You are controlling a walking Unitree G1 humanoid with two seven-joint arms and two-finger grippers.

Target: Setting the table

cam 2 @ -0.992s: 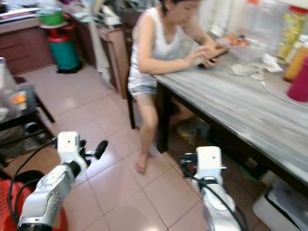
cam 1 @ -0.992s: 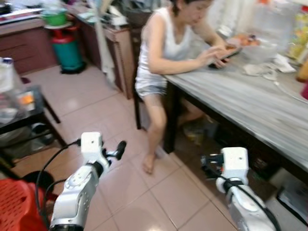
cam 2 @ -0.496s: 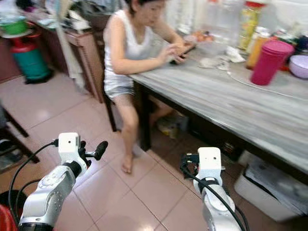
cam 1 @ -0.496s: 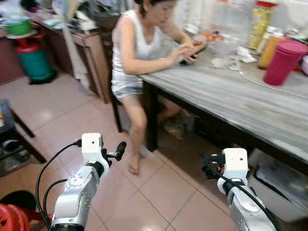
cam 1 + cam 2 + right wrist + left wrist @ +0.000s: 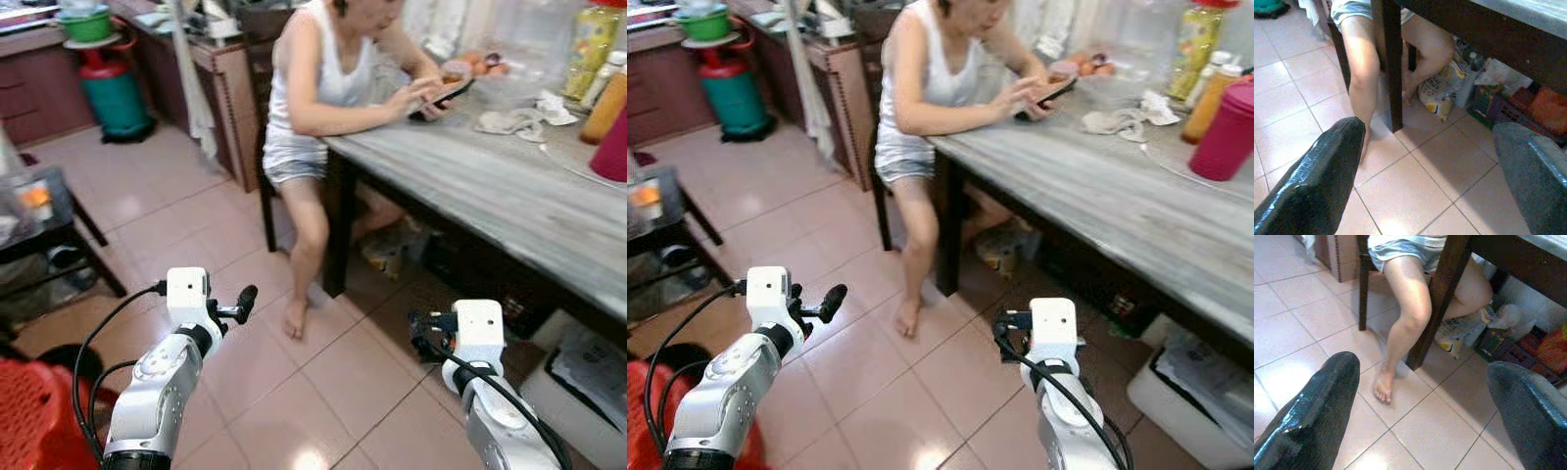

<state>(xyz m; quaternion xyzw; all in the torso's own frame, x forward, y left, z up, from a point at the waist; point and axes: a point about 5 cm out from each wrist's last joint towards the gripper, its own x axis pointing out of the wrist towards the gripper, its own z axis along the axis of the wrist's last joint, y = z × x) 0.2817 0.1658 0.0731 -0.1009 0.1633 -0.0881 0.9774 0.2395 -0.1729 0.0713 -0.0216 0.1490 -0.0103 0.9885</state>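
Both empty: left hand [image 5: 1420, 416] and right hand [image 5: 1425, 181], fingers spread wide above the tiled floor [image 5: 323, 392].

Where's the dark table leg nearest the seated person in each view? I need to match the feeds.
Left eye: table leg, centre.
Right eye: table leg, centre.
Left wrist: leg, upper middle.
Right wrist: leg, upper middle.
Shared landmark: the person's bare foot beside it.

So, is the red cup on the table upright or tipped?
Upright: the red cup stands on the table, its lid on top.
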